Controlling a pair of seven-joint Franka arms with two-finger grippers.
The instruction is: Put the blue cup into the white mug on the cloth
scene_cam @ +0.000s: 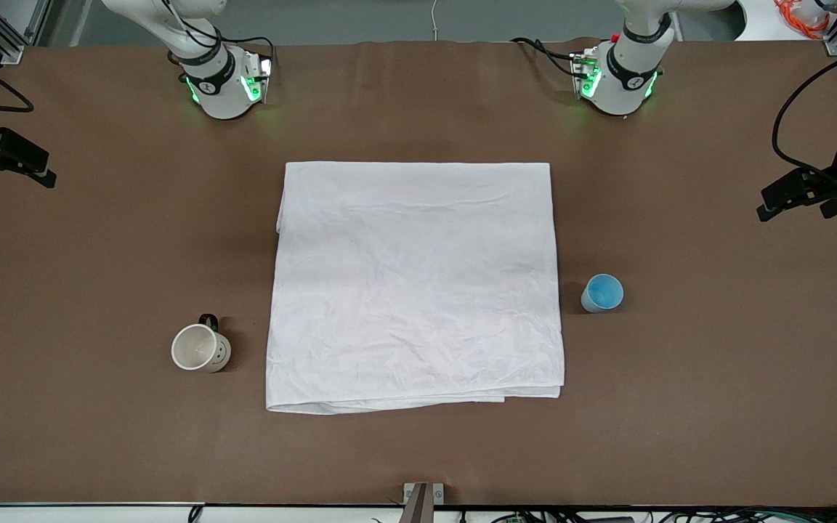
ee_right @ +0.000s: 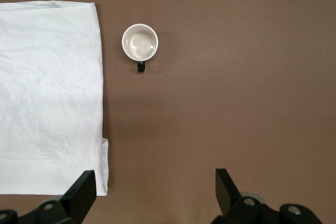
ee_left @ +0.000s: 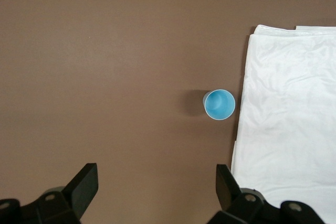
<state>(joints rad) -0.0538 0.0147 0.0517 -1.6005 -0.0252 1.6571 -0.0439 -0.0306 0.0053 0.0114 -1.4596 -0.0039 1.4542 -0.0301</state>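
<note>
Front view: we are seeing a large, roughly square white wrinkled fabric cloth [scene_cam: 416,283] lying flat mid-table on the brown table surface [scene_cam: 680,407], its layered folded edge facing the front camera. A small handleless tapered blue cup [scene_cam: 601,293] is standing upright on the bare table just beside the cloth's edge, toward the left arm's end, not touching it. A cream-white ceramic mug with a small black handle [scene_cam: 201,347] is sitting upright on the bare table near the cloth's edge toward the right arm's end, a bit nearer the front camera than the blue cup; we are seeing dark face-like marks on its side. Neither vessel is on the cloth.

Both arms are waiting, raised at the table's ends. In the left wrist view we are looking down on the left gripper [ee_left: 156,184] hanging over bare table with its fingers [ee_left: 84,184] spread wide, nothing between them; blue cup [ee_left: 219,104] and cloth [ee_left: 289,124] are lying under it. In the right wrist view the right gripper [ee_right: 155,188] is likewise gaping wide and empty over bare table, with the mug [ee_right: 140,43] and cloth [ee_right: 50,93] below, mug interior empty.
</note>
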